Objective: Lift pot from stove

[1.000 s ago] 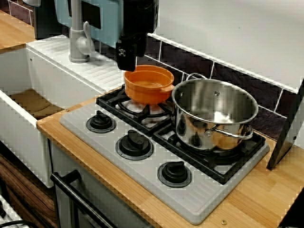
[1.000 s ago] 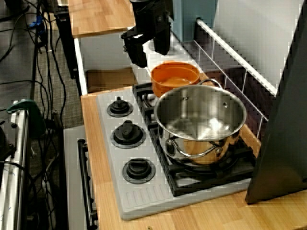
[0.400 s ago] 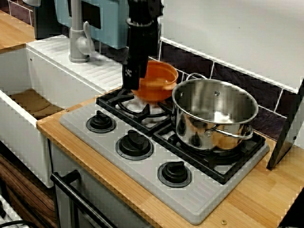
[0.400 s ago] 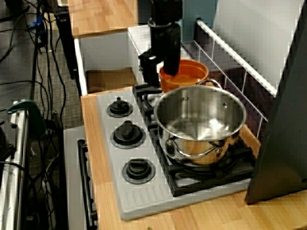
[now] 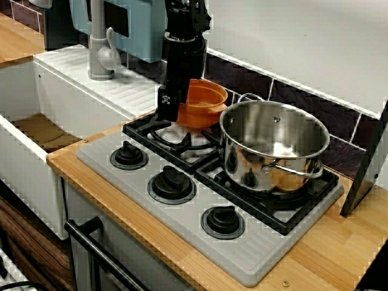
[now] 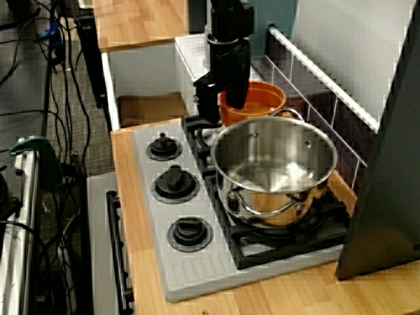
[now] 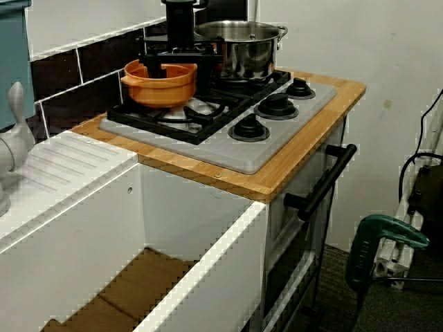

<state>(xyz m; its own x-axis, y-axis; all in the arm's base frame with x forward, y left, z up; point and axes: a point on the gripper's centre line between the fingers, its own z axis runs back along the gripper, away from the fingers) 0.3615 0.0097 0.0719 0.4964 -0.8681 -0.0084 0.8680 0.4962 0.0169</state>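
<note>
Gripper lowered over the near rim of the orange pot, one finger outside the wall, the other apparently inside, though the arm blocks a clear look. Pot sits above the rear-left burner grate of the stove, beside the steel pot. In the side view, pot base appears to rest on the grate: jaws still open, lift not begun, all of the raise remaining.

No readable text, labels, brands or numbers anywhere I look, small white mark on my pincer (too blurred to read), nothing legible elsewhere
</note>
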